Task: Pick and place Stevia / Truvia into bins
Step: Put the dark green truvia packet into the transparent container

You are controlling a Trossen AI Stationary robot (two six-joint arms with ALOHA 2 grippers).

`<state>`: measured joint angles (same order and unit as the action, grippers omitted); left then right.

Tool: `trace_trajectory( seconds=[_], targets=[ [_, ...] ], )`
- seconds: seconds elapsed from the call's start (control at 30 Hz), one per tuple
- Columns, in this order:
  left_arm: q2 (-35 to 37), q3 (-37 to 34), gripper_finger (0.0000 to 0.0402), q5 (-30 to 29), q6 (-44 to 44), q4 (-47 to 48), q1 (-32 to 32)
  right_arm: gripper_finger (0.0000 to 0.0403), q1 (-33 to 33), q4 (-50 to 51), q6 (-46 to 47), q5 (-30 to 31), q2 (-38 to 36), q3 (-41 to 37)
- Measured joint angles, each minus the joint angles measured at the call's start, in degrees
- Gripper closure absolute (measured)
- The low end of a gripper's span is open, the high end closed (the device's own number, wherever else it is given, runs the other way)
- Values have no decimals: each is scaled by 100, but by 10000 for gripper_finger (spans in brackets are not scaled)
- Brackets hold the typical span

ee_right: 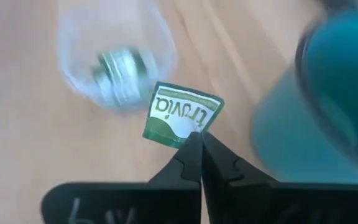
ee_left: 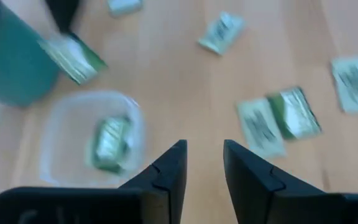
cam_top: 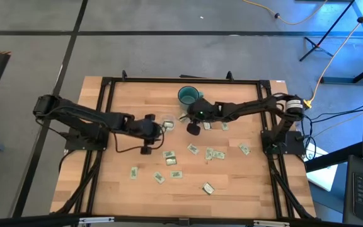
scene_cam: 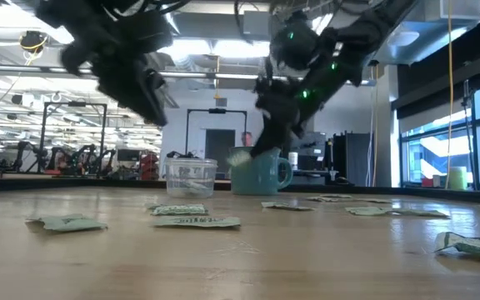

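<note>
My right gripper (ee_right: pixel 199 142) is shut on one green-and-white Truvia packet (ee_right: pixel 180 115), in the air between the teal mug (cam_top: pixel 188 96) and the clear bin (cam_top: pixel 167 124). The bin (ee_right: pixel 117 62) stands on the table and has a packet (ee_left: pixel 110 143) inside. My left gripper (ee_left: pixel 204 163) is open, holds nothing, and hovers just on the left side of the bin (ee_left: pixel 92 140). Several more packets (cam_top: pixel 193 149) lie flat on the wood toward the near edge; the low view shows some of them (scene_cam: pixel 197 221). My right gripper pinches the Truvia packet by one corner (ee_right: pixel 194 132) between its two fingertips. The packet is lifted clear of the table and stands out beyond the fingertips with its printed face toward the wrist camera. In the low view it hangs at about the height of the mug's rim (scene_cam: pixel 240 156).
The teal mug (scene_cam: pixel 257 173) stands just beyond the bin (scene_cam: pixel 190 177), close to my right gripper. Loose packets are spread over the middle and near right of the table (cam_top: pixel 214 154), (cam_top: pixel 244 149), (cam_top: pixel 207 187). A black frame (cam_top: pixel 106 88) runs round the tabletop.
</note>
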<state>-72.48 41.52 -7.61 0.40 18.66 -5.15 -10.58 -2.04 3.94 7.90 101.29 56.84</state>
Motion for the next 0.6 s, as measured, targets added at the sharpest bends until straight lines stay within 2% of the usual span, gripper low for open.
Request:
trace_trajectory(
  seconds=[0.17,0.43,0.6],
  targets=[
    [-5,0,300,23,-592,532,-510,403,213,-443,-270,3,-252,4],
    [-9,0,303,281,-1225,808,-1313,403,476,-1408,-620,-44,-153,17],
    [-9,0,302,240,-1761,907,-1637,403,521,-1389,-725,-44,58,228]
  ],
)
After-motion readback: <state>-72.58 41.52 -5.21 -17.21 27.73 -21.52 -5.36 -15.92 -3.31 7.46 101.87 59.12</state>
